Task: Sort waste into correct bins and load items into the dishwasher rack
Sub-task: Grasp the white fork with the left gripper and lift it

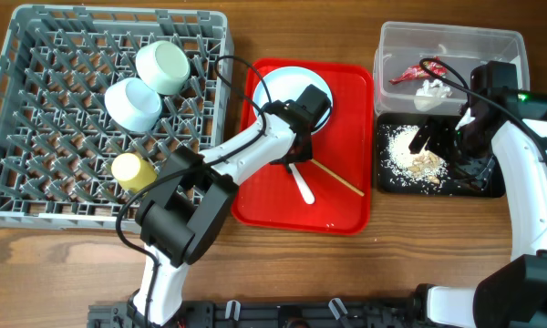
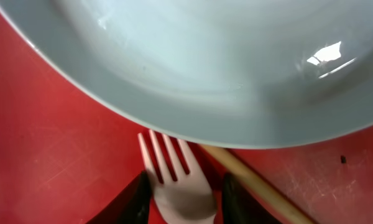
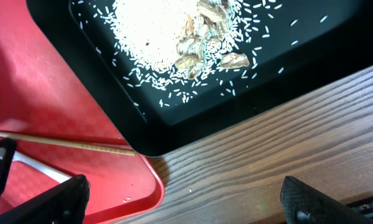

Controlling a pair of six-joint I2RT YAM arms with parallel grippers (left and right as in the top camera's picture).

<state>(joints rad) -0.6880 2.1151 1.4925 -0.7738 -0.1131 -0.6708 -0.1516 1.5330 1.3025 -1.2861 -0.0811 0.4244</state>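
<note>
Left jaws part open around fork [image 2: 180, 186] on red tray [image 2: 50, 143]; right jaws wide over black tray [image 3: 311, 50] holding rice scraps [image 3: 155, 31].

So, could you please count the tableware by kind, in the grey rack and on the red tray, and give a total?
Bowls: 2, the pale green round bowl and the pale blue round bowl
Cups: 1, the small yellow cup
Plates: 1, the white round plate
Forks: 1, the white plastic fork
Chopsticks: 1, the thin wooden chopstick
Total: 6
</note>
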